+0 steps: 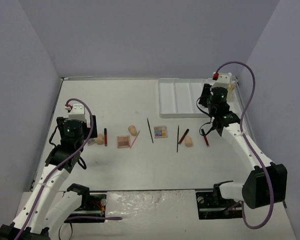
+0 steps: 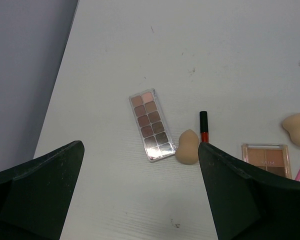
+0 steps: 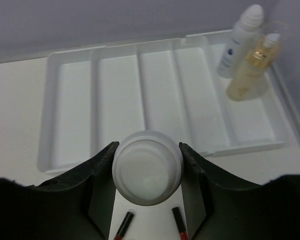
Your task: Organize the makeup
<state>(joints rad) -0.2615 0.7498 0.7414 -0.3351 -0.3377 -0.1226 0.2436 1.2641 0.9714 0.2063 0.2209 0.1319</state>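
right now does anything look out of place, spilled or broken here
Nothing spilled or broken. The odd part: the tray holds only a white bottle and an amber bottle, in its right-end compartment, while palettes, sponges, pencils and lipsticks lie scattered at angles on the table.

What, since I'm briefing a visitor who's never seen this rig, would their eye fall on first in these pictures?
The round-capped white bottle clamped in the right arm's jaws, in front of the white divided tray, where a slim white bottle and an amber bottle sit at its right end. Next, the loose line of palettes, sponges and pencils across mid-table, with the left arm's jaws wide open above a long eyeshadow palette.
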